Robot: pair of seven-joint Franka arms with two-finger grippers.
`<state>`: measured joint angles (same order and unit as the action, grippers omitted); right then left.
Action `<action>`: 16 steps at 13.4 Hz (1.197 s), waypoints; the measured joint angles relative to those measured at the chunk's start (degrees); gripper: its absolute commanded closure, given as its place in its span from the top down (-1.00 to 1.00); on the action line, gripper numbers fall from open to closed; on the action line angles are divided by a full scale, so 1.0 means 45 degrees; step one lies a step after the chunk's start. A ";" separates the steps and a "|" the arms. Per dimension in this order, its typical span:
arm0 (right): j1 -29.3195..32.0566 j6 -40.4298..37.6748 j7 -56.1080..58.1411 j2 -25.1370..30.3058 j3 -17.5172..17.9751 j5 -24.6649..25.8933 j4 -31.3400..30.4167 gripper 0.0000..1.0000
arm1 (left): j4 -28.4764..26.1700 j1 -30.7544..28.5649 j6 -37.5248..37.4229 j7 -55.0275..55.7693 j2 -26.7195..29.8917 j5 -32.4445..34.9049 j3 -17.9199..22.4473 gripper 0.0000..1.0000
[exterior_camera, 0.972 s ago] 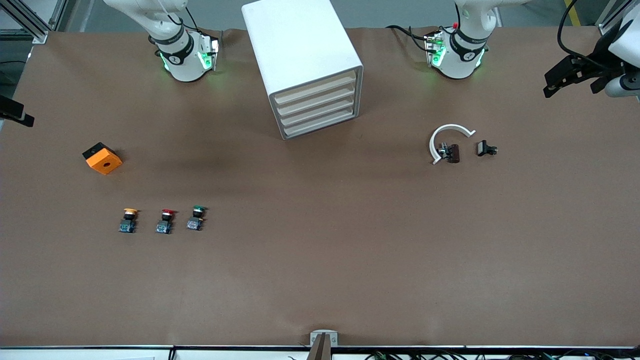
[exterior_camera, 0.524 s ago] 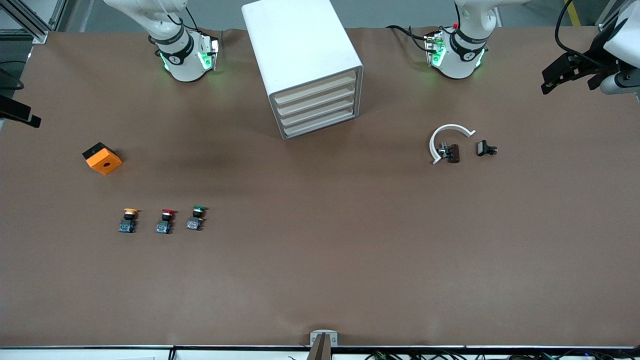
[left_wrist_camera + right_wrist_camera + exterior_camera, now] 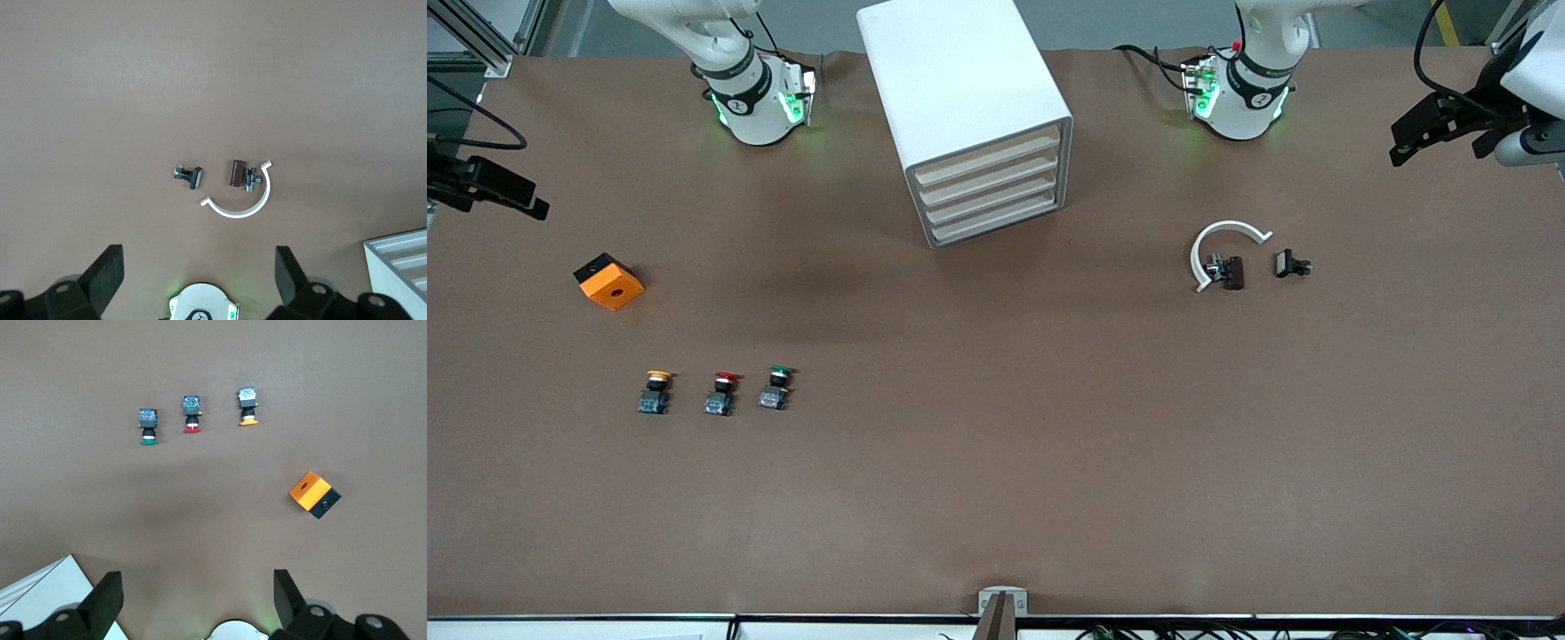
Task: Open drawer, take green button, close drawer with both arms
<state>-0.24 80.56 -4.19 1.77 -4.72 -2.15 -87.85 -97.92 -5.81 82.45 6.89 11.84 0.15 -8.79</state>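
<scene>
Left gripper [image 3: 1443, 135]: up in the air over the table's [image 3: 996, 498] edge at the left arm's end, fingers wide apart, nothing between them. Right gripper [image 3: 491, 182]: likewise up, over the table edge at the right arm's end, fingers wide apart in the right wrist view, nothing held.

Nearest the front camera, toward the right arm's end: row of three small push buttons on blue bases, each apart from the next. Green-capped button [image 3: 779, 384] at the row's inner end, red-capped button [image 3: 722, 392] in the middle, yellow-capped button [image 3: 655, 392] outermost. Green button on the bare table, well apart from the cabinet, in no drawer.

Farther: orange cube box with black side and round hole [image 3: 608, 281], alone. Toward the left arm's end: white curved plastic clip [image 3: 1227, 226], dark brown block [image 3: 1233, 272] touching its open side, small black part [image 3: 1289, 264] just beside.

Farthest, between the two arm bases: white four-drawer cabinet [image 3: 960, 80], all four cream drawer fronts [image 3: 991, 191] flush and shut.

Step in hand, as a judgement: not settled. Shut drawers, button out on the table and both grippers free: fits the job finished, fits equally a button laid out with the drawer yet to be pulled. No next move to be named from this. Drawer fronts narrow, no knob visible.
</scene>
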 measured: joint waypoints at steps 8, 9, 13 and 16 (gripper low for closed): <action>0.0742 0.0447 -0.0031 0.1092 0.0827 0.0000 -0.1498 1.00 | -0.0042 0.0006 0.0196 0.0000 -0.0060 0.0000 -0.0006 1.00; 0.0760 0.0474 -0.0038 0.1161 0.0876 0.0000 -0.1597 1.00 | 0.0013 0.0003 0.0262 0.0000 -0.0131 0.0000 -0.0005 1.00; 0.0877 0.0504 -0.0039 0.1279 0.0888 0.0001 -0.1782 1.00 | 0.0314 -0.0007 0.0328 0.0000 -0.0525 0.0000 0.0006 1.00; 0.0931 0.0643 -0.0039 0.1335 0.0932 0.0013 -0.1913 1.00 | 0.0799 -0.0019 0.0354 0.0000 -0.0744 0.0000 0.0023 1.00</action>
<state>3.95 83.45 -4.36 7.78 -0.53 -2.09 -96.46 -94.33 -5.90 84.04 6.89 8.49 0.15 -8.69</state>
